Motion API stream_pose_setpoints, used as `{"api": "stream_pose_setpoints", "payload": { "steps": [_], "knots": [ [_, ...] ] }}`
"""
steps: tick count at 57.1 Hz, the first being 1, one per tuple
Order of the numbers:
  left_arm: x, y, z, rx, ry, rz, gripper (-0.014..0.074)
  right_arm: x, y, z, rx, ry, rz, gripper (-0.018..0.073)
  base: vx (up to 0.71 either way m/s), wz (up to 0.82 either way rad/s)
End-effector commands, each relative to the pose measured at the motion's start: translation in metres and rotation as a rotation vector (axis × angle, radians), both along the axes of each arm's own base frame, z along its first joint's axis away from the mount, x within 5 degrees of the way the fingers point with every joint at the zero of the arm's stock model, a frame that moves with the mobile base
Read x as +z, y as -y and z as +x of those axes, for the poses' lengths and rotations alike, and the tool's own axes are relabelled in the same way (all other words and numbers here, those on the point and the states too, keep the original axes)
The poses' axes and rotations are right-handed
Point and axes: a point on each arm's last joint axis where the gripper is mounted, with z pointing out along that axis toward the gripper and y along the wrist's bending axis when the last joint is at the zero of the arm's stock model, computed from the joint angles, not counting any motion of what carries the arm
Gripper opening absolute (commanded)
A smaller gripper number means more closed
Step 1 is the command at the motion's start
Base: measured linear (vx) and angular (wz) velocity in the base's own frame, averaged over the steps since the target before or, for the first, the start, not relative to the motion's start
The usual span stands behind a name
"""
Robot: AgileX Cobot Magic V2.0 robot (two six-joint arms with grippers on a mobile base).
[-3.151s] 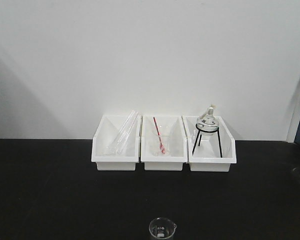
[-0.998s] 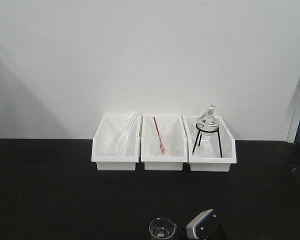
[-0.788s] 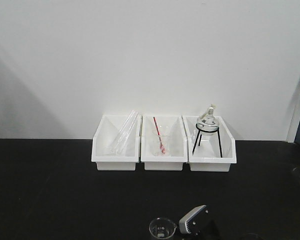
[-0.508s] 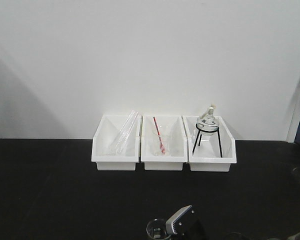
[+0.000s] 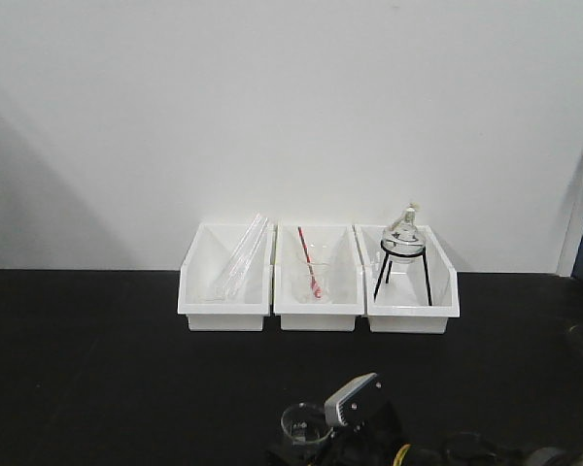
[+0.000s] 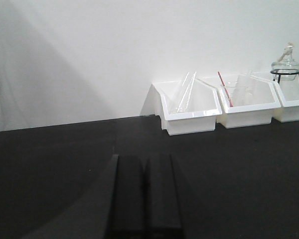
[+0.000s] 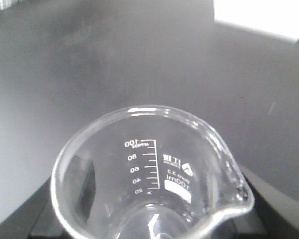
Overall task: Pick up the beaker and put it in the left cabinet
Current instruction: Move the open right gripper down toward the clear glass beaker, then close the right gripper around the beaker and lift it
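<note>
The small clear glass beaker point(image 7: 149, 169) with a pour spout and printed graduation marks is at the near edge of the black tabletop point(image 5: 97, 369). It is framed by the dark fingers point(image 7: 279, 216) of the right gripper point(image 7: 154, 219), which look closed on its two sides, though the contact itself is hidden. Smooth glass may slip or tip if that hold is light or off-centre. The spout also lies close to one finger, which could seat it unevenly, and too hard a squeeze risks cracking. The left cabinet is out of view, so the carry is likely long and may cross the left gripper point(image 6: 143, 160), whose fingers are together and empty. The three white plastic bins point(image 5: 317, 313) stand side by side behind.
</note>
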Motion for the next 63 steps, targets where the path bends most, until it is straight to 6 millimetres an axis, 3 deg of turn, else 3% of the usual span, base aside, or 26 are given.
{"api": "stream_pose_setpoints", "payload": {
  "steps": [1,15,28,37,46,63],
  "knots": [
    [0.003,0.000,-0.001,0.001,0.085,-0.022,0.0001,0.059,0.000,0.001,-0.022,0.121,0.091,0.0140,0.00,0.00],
    [0.003,0.000,-0.001,0.001,0.085,-0.022,0.0001,0.131,0.008,-0.007,-0.115,0.210,0.029,0.0066,0.00,0.00],
    [0.003,0.000,-0.001,0.001,0.085,-0.022,0.0001,0.205,-0.013,-0.013,-0.170,0.278,0.046,0.0056,0.00,0.00],
    [0.003,0.000,-0.001,0.001,0.085,-0.022,0.0001,0.240,-0.025,-0.019,-0.196,0.311,0.035,0.0056,0.00,0.00],
    [0.003,0.000,-0.001,0.001,0.085,-0.022,0.0001,0.258,-0.033,-0.024,-0.195,0.333,0.046,0.0056,0.00,0.00],
    [0.003,0.000,-0.001,0.001,0.085,-0.022,0.0001,0.257,-0.037,-0.024,-0.185,0.332,0.048,0.0056,0.00,0.00]
  ]
}}
